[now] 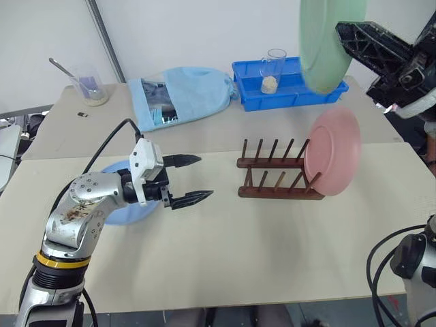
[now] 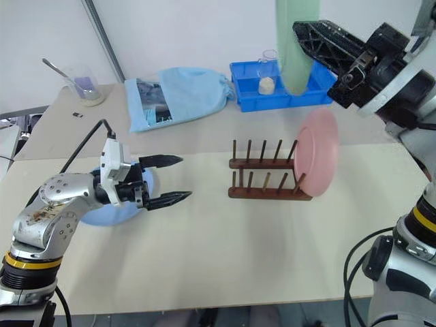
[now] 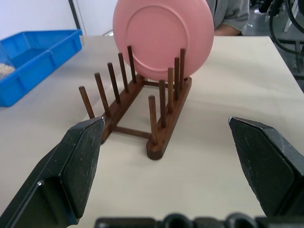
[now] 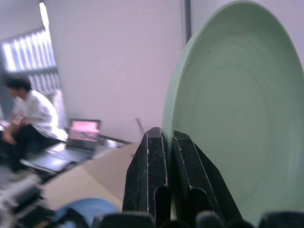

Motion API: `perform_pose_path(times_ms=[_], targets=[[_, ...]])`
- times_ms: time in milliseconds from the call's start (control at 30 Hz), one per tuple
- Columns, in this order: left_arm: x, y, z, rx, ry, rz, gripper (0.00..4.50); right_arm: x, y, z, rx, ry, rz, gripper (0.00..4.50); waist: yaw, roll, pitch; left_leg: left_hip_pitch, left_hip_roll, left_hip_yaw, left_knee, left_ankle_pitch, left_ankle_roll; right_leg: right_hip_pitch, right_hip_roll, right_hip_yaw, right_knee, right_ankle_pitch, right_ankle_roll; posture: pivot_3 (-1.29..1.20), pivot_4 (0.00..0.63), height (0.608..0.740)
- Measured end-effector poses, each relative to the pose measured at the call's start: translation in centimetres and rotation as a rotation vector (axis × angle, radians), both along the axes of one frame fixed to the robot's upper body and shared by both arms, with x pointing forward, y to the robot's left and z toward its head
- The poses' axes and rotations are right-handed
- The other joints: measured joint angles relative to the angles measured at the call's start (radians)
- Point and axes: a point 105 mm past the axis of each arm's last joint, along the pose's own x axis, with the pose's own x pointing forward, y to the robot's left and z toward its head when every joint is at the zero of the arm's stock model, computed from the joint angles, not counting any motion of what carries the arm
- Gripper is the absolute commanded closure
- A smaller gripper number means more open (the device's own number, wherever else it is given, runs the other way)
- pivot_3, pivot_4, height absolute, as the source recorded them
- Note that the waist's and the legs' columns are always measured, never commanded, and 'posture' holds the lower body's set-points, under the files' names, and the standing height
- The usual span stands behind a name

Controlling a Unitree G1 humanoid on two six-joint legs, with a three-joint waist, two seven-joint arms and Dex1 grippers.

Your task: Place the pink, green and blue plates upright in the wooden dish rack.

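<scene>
Already pink plate [image 1: 332, 152] upright in wooden dish rack [image 1: 276, 178].

The room is evenly and brightly lit, with soft diffuse light from above; the pale table [image 1: 225, 259] shows no hard glare. Shadows are faint: a soft one lies under the wooden dish rack [image 1: 279, 178] and beneath the pink plate [image 1: 332, 151]. The green plate [image 1: 327, 41], raised at the far right, is slightly smeared at its edge. In the right wrist view the background is out of focus: a seated person [image 4: 28, 118], a laptop [image 4: 80, 137] and a bright window [image 4: 28, 61] blur together, washed out.
</scene>
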Motion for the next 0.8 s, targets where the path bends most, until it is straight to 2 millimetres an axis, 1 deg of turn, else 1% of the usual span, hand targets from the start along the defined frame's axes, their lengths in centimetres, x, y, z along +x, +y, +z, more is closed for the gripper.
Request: perform_pose_path(times_ms=[100, 167, 300, 433, 533, 600, 700, 800], targets=[[-0.3, -0.2, 0.0, 0.005, 0.001, -0.023, 0.0, 0.0, 0.1, -2.9, 0.039, 0.141, 0.008, 4.46, -0.004, 0.0, 0.0, 0.0, 0.0, 0.001, 0.0, 0.0, -0.001, -0.001, 0.0, 0.0, 0.001, 0.0, 0.0, 0.0, 0.15, 0.74], [-0.4, -0.4, -0.1, 0.01, 0.003, -0.039, 0.0, -0.3, 0.2, -4.3, 0.05, 0.205, 0.006, 4.46, -0.008, 0.0, 0.0, 0.0, 0.0, 0.001, 0.0, 0.001, -0.001, -0.001, 0.0, 0.001, 0.001, 0.0, 0.0, 0.0, 0.15, 0.74], [-0.7, -1.0, -0.2, 0.016, 0.007, -0.079, 0.0, -0.7, 0.5, -5.1, 0.105, 0.255, 0.012, 4.46, -0.016, 0.0, 0.0, 0.001, 0.001, 0.002, 0.0, 0.002, -0.003, 0.0, 0.001, 0.001, 0.002, 0.001, -0.002, 0.0, 0.15, 0.74], [-0.9, -1.6, 0.0, 0.017, 0.0, -0.112, 0.0, -0.2, 0.5, -6.2, 0.146, 0.318, 0.001, 4.46, -0.018, 0.0, 0.0, 0.002, 0.001, 0.003, 0.0, 0.002, -0.003, 0.0, 0.001, 0.001, 0.003, 0.001, -0.002, 0.0, 0.15, 0.74], [-0.9, -1.7, 0.0, 0.018, 0.0, -0.119, 0.0, -0.2, 0.5, -6.3, 0.163, 0.333, 0.005, 4.46, -0.017, 0.0, 0.0, 0.002, 0.001, 0.003, 0.0, 0.002, -0.003, -0.001, 0.001, 0.001, 0.003, 0.001, -0.002, 0.0, 0.15, 0.74], [-1.0, -1.9, -0.1, 0.018, 0.002, -0.124, 0.0, -0.3, 0.5, -6.7, 0.157, 0.351, 0.005, 4.46, -0.017, 0.0, 0.0, 0.002, 0.001, 0.003, 0.0, 0.002, -0.003, -0.001, 0.001, 0.001, 0.002, 0.001, -0.002, 0.0, 0.15, 0.74], [-1.1, -2.0, -0.1, 0.018, 0.002, -0.13, 0.0, -0.1, 0.4, -7.8, 0.131, 0.396, -0.008, 4.46, -0.016, 0.0, 0.0, 0.002, 0.001, 0.003, 0.0, 0.002, -0.002, -0.001, 0.001, 0.001, 0.002, 0.001, -0.002, 0.0, 0.15, 0.74], [-1.1, -2.1, -0.1, 0.013, 0.003, -0.135, 0.0, 0.0, 0.2, -8.1, 0.112, 0.407, -0.018, 4.46, -0.015, 0.0, 0.0, 0.002, 0.001, 0.003, 0.0, 0.002, -0.002, -0.001, 0.001, 0.001, 0.002, 0.001, -0.002, 0.0, 0.15, 0.74]])
